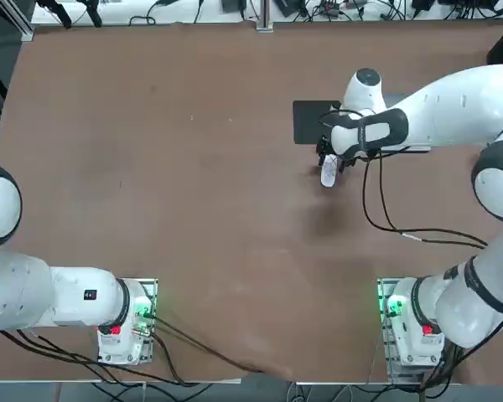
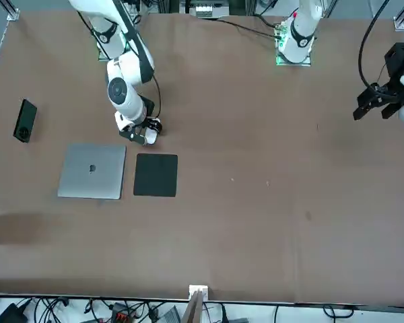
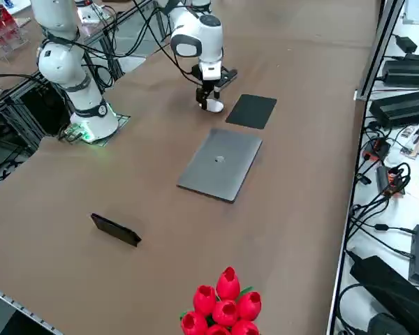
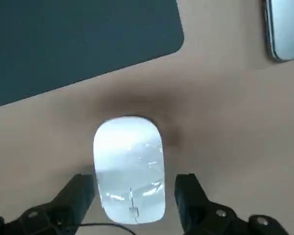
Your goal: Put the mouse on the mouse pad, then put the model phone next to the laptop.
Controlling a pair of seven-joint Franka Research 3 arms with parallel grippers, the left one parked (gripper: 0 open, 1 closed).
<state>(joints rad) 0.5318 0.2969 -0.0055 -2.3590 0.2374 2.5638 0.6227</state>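
Right gripper (image 4: 134,183) stands open, fingers flanking the white mouse (image 4: 130,166), presumably aligned to clamp its sides for transfer to the mouse pad (image 4: 78,44) just beyond the hand.

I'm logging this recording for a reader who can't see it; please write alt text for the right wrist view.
A glossy white mouse lies on the brown table between the open fingers of the right gripper. The black mouse pad is nearby, and a corner of the silver-grey laptop shows.
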